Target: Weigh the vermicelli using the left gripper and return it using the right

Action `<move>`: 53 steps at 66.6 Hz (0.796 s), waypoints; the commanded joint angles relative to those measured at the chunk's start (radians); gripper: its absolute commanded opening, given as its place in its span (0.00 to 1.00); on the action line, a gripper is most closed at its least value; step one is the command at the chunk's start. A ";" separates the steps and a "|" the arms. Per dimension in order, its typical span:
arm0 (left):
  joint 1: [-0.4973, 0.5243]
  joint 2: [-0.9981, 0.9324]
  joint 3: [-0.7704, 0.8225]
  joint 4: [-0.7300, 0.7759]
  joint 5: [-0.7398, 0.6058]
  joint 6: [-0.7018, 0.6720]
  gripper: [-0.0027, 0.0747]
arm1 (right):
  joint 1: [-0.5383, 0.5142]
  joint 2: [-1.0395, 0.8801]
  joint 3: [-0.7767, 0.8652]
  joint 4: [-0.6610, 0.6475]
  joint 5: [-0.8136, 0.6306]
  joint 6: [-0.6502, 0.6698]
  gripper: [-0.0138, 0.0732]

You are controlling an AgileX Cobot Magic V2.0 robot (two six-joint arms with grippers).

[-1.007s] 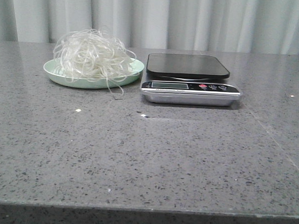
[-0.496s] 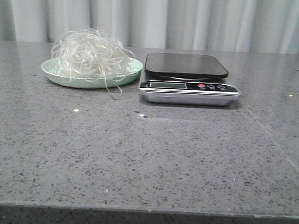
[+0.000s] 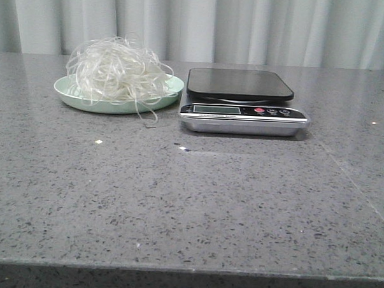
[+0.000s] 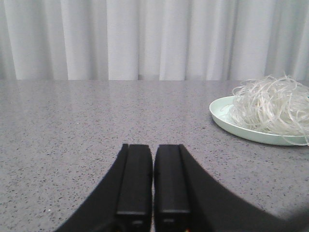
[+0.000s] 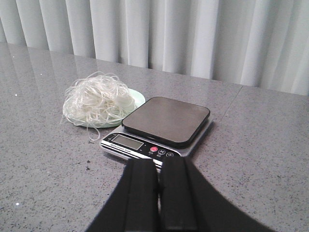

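The vermicelli (image 3: pixel 119 70), a fluffy nest of thin white strands, lies on a pale green plate (image 3: pixel 73 99) at the back left of the table. Some strands hang over the plate's front rim. A kitchen scale (image 3: pixel 240 84) with a black platform stands right beside the plate, and its platform is bare. My left gripper (image 4: pixel 154 147) is shut and empty, low over the table, with the vermicelli (image 4: pixel 270 104) off to one side. My right gripper (image 5: pixel 159 164) is shut and empty, just short of the scale's (image 5: pixel 166 119) button panel. Neither gripper shows in the front view.
A pale curtain (image 3: pixel 197 23) hangs behind the grey speckled table (image 3: pixel 189 201). A few small bright specks (image 3: pixel 98 142) lie on the table in front of the plate and scale.
The front view shifts by a few pixels between frames. The plate, the vermicelli and the scale keep their places relative to each other.
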 commanded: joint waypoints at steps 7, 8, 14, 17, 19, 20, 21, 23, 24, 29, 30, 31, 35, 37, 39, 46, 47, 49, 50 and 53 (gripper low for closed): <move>-0.007 -0.021 0.008 0.003 -0.075 -0.008 0.22 | -0.005 0.009 -0.025 -0.007 -0.077 -0.011 0.36; -0.007 -0.021 0.008 0.003 -0.075 -0.008 0.22 | -0.005 0.009 -0.025 -0.007 -0.077 -0.011 0.36; -0.007 -0.021 0.008 0.003 -0.075 -0.008 0.22 | -0.005 0.009 -0.025 -0.007 -0.077 -0.011 0.36; -0.007 -0.021 0.008 0.003 -0.075 -0.008 0.22 | -0.005 0.009 -0.025 -0.007 -0.077 -0.011 0.36; -0.007 -0.021 0.008 0.003 -0.075 -0.008 0.22 | -0.005 0.009 -0.025 -0.007 -0.077 -0.011 0.36; -0.007 -0.021 0.008 0.003 -0.075 -0.008 0.22 | -0.005 0.009 -0.025 -0.007 -0.080 -0.011 0.36; -0.007 -0.021 0.008 0.003 -0.075 -0.008 0.22 | -0.005 0.009 -0.025 -0.007 -0.083 -0.011 0.36; -0.007 -0.021 0.008 0.003 -0.075 -0.008 0.22 | -0.005 0.009 -0.025 -0.007 -0.091 -0.011 0.36; -0.007 -0.021 0.008 0.003 -0.075 -0.008 0.22 | -0.005 0.009 -0.025 -0.007 -0.091 -0.011 0.36; -0.007 -0.021 0.008 0.003 -0.075 -0.008 0.22 | -0.007 0.008 -0.013 -0.009 -0.104 -0.011 0.36; -0.007 -0.021 0.008 0.003 -0.075 -0.008 0.22 | -0.011 0.007 -0.010 -0.010 -0.104 -0.011 0.36; -0.007 -0.021 0.008 0.003 -0.075 -0.008 0.22 | -0.016 0.006 -0.008 -0.012 -0.102 -0.011 0.36; -0.007 -0.021 0.008 0.003 -0.075 -0.008 0.22 | -0.058 0.006 0.003 -0.012 -0.100 -0.011 0.36; -0.007 -0.021 0.008 0.003 -0.075 -0.008 0.22 | -0.084 0.006 0.012 -0.012 -0.108 -0.011 0.36; -0.007 -0.021 0.008 0.003 -0.075 -0.008 0.22 | -0.113 0.006 0.020 -0.012 -0.119 -0.011 0.36; -0.007 -0.021 0.008 0.003 -0.075 -0.008 0.22 | -0.253 0.004 0.059 -0.015 -0.150 -0.011 0.36; -0.007 -0.021 0.008 0.003 -0.075 -0.008 0.22 | -0.270 0.002 0.065 -0.015 -0.150 -0.011 0.36; -0.007 -0.021 0.008 0.003 -0.075 -0.008 0.22 | -0.303 -0.005 0.077 -0.015 -0.152 -0.011 0.36; -0.007 -0.021 0.008 0.003 -0.075 -0.008 0.22 | -0.326 -0.011 0.087 -0.015 -0.157 -0.011 0.36; -0.007 -0.021 0.008 0.003 -0.075 -0.008 0.22 | -0.366 -0.029 0.113 -0.015 -0.169 -0.011 0.36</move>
